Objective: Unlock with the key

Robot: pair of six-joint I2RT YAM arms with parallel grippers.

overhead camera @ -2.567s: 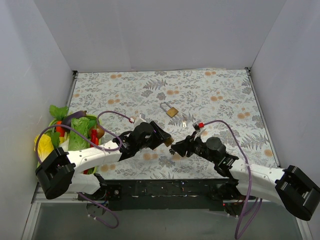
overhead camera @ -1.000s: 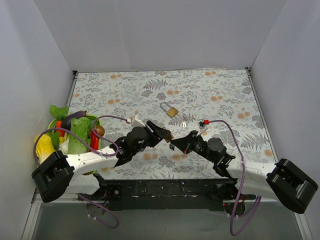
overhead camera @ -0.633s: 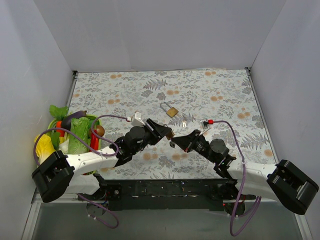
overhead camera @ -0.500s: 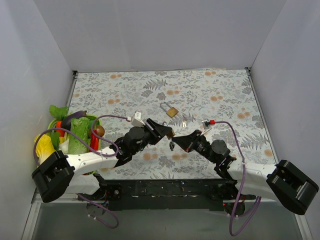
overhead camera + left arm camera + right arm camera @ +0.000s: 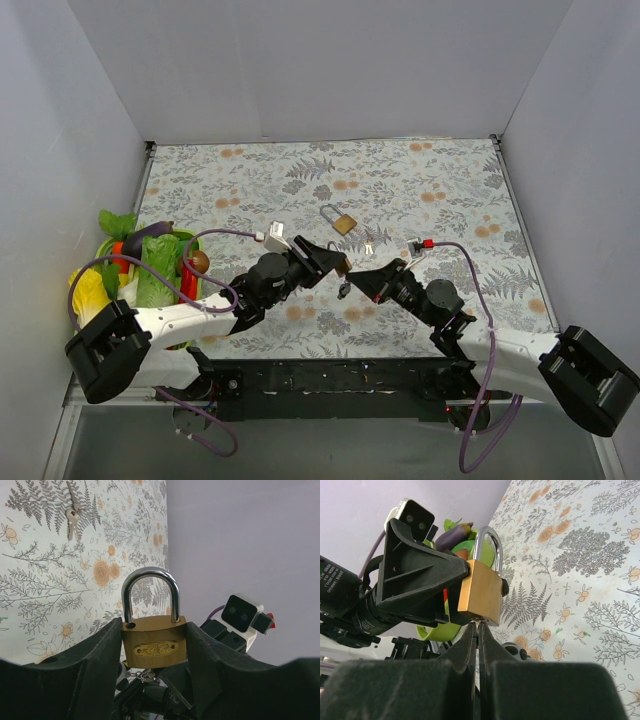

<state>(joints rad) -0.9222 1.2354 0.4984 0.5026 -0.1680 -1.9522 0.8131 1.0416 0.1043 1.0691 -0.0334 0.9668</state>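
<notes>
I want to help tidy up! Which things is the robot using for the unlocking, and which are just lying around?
In use: brass padlock, held up; key at its keyhole.
Lying about: second padlock; spare keys; vegetables.

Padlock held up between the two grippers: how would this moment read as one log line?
left gripper: shut on padlock | right gripper: shut on key | key tip at padlock's underside | shackle open | unlock done
</notes>
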